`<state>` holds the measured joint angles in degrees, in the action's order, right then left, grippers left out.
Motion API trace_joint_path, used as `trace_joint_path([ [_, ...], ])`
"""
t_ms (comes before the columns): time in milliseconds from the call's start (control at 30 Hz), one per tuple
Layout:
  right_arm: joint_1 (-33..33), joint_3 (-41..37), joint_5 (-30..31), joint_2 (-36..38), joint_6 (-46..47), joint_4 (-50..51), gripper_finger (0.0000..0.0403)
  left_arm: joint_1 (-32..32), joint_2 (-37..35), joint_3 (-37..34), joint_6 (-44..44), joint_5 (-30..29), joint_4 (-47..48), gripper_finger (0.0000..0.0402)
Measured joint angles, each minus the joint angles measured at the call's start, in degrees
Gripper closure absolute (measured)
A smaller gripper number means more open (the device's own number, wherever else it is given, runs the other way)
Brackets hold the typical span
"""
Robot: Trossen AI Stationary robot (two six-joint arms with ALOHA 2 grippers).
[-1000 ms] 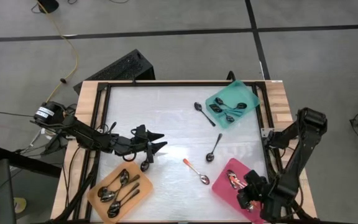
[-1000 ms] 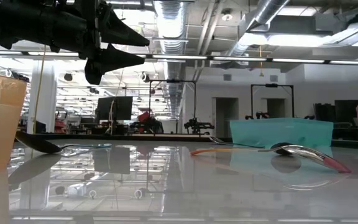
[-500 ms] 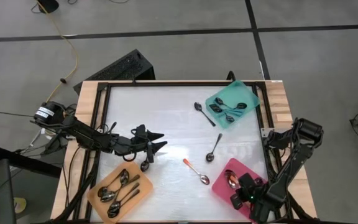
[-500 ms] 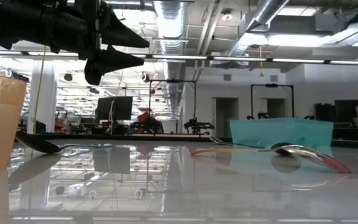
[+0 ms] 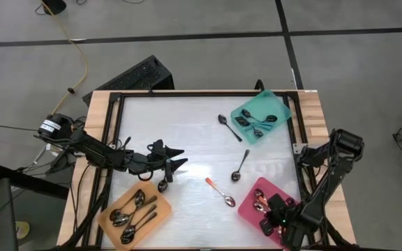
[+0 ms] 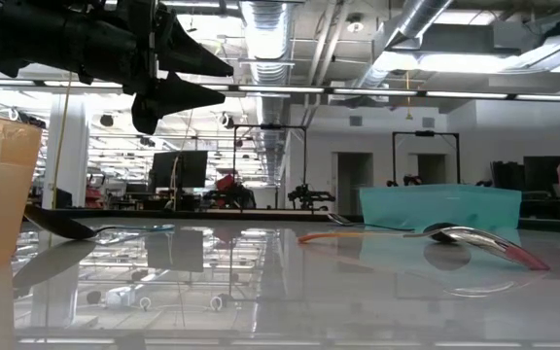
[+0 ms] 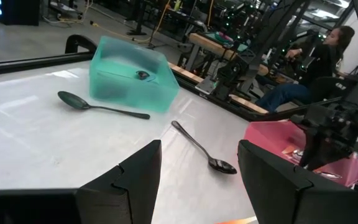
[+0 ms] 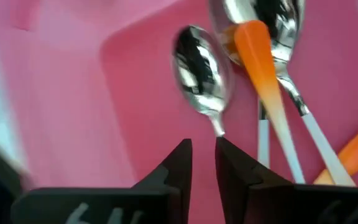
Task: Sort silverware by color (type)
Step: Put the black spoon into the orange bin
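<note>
High view: left gripper (image 5: 176,162) hovers left of centre, fingers spread, empty. Right gripper (image 5: 263,217) sits over the pink tray (image 5: 251,212), lower right. Spoons lie in orange tray (image 5: 109,207), teal tray (image 5: 246,107), and loose mid-table, among them an orange-handled spoon (image 5: 220,192).
Low view: left gripper upper left, above the tabletop.
Left wrist view: fingers wide apart, nothing between.
Right wrist view: narrow gap between fingers; spoon (image 8: 201,65) lies just ahead in the tray; whether held, cannot tell.

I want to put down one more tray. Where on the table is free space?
Free: the far-left table area, between the teal tray and the left gripper. Crowded: the right half, with loose spoons near the pink tray and the right gripper.
</note>
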<state>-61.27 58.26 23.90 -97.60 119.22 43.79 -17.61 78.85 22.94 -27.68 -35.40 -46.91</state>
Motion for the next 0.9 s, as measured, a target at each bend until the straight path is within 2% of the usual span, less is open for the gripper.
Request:
trace_joint_path([
  [200, 2.44, 0.63, 1.18, 8.69, -10.22, 0.08, 0.0321, 0.02, 0.00, 0.00, 0.02, -1.03, 0.00, 0.0204],
  [367, 6.25, 0.72, 8.43, 17.62, -21.93, 2.95, 0.0321, 0.02, 0.00, 0.00, 0.02, -1.32, 0.00, 0.0204],
  [433, 8.36, 0.72, 12.29, 20.47, -29.63, 3.59, 0.0321, 0.02, 0.00, 0.00, 0.02, -1.31, -0.02, 0.0204],
  [567, 13.57, 0.72, 16.99, 24.40, -50.96, 2.74, 0.0321, 0.02, 0.00, 0.00, 0.02, -1.31, -0.02, 0.0204],
  [767, 22.78, 0.72, 16.25, 25.79, -75.30, 0.12, 0.0321, 0.02, 0.00, 0.00, -0.02, -1.29, 0.39, 0.0204],
  [900, 28.59, 0.72, 9.23, 25.09, -89.25, -0.55, 0.0320, 0.02, 0.00, 0.00, -0.04, -1.27, 1.02, 0.0204],
])
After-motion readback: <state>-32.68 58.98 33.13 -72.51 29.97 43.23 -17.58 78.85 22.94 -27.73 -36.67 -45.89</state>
